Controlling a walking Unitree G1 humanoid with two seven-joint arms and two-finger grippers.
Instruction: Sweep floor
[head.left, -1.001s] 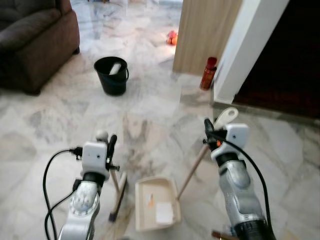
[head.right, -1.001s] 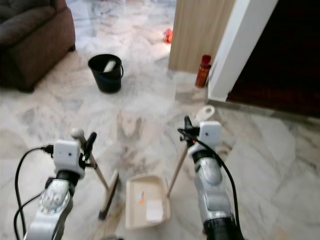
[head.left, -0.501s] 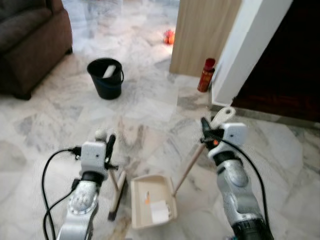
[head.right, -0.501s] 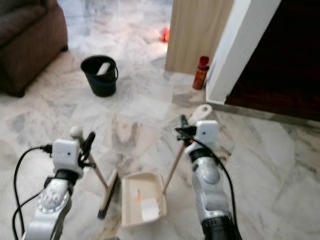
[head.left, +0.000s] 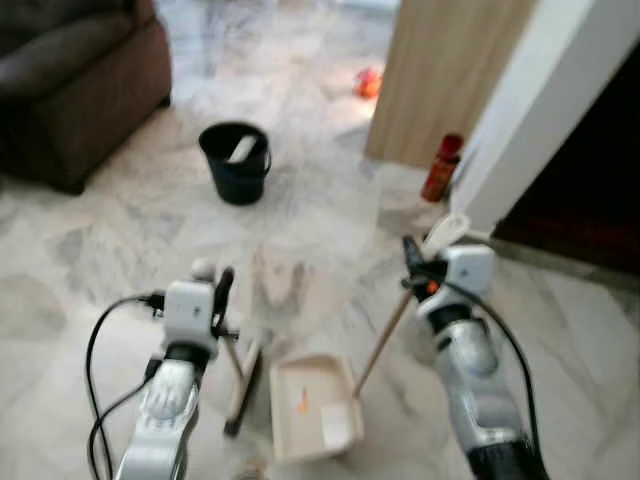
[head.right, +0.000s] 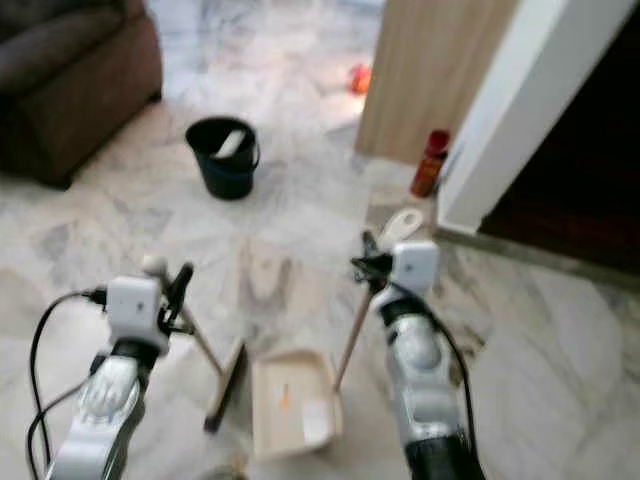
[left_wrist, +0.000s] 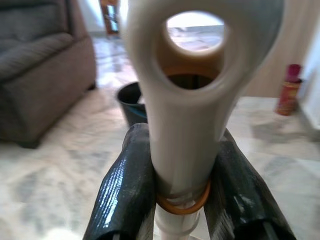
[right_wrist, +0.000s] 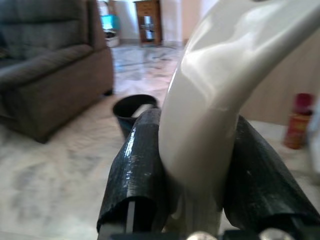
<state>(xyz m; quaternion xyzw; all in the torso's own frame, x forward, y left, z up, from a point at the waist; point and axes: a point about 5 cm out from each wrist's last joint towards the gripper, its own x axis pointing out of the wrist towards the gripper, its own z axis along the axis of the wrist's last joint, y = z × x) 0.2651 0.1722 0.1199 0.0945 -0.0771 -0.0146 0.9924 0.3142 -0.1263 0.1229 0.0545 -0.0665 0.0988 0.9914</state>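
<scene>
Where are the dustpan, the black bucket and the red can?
dustpan (head.left: 312, 405), left eye view, on its cream tray floor.
black bucket (head.left: 236, 172), left eye view, on its outer wall.
red can (head.right: 429, 163), right eye view, on its body.

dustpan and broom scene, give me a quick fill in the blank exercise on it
1. The left tool is shut on the handle of the ____.
2. The dustpan lies on the floor with its handle held by the ____ tool.
3. The black bucket stands on the floor in front of the brown ____.
4. A ____ spray can stands by the wooden panel.

Missing words: broom; right; sofa; red
</scene>
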